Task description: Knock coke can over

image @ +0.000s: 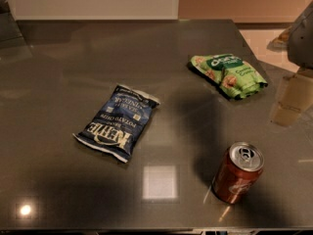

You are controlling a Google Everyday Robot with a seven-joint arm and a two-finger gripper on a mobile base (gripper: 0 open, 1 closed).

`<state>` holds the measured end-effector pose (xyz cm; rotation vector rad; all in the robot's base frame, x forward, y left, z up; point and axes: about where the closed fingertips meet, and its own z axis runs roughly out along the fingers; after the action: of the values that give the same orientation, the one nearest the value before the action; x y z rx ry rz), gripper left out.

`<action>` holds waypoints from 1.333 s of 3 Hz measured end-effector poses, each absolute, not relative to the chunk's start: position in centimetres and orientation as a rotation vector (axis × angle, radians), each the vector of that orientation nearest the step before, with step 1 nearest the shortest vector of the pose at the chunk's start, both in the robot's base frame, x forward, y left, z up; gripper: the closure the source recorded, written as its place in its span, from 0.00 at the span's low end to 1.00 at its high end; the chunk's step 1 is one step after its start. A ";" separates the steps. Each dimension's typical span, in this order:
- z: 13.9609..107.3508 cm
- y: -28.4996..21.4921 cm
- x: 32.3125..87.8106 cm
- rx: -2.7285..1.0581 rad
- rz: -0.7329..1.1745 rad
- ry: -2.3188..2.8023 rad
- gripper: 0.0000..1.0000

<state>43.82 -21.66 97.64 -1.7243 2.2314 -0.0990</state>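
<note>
Three items rest on a wide, dark grey glossy surface [58,72], which fills most of the view and is cut off at the left, the near edge and partly at the right. A pale square glare [159,181] and a small bright spot [24,209] sit on its near part.

The largest item is a flat blue crinkled chip bag with white lettering [117,122]. It lies near the middle, tilted, with its print upside down to the camera. Well apart from it, farther back and to the right, lies a smaller green chip bag with light lettering [227,75], crumpled, its small print too soft to read.

The small red aluminium coke can [238,175] stands upright at the near right of the surface, apart from both bags. Its silver top and pull tab show, while the white marks on its side are hard to make out.

The gripper [302,38] appears as a blurred grey shape at the right edge, above the far right of the surface and well away from the can. Most of it is cut off, so whether it is open or closed cannot be told. A beige finger reaches down from it.
</note>
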 end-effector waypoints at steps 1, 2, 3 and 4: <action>97.6 -21.7 43.8 -1.724 -0.099 2.231 0.00; 97.2 -21.4 43.4 -1.726 0.018 2.222 0.00; 96.7 -21.0 41.6 -1.745 0.196 2.175 0.00; 96.2 -20.2 39.2 -1.780 0.352 2.091 0.00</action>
<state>39.23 -20.21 96.19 -1.7795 2.0908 0.3524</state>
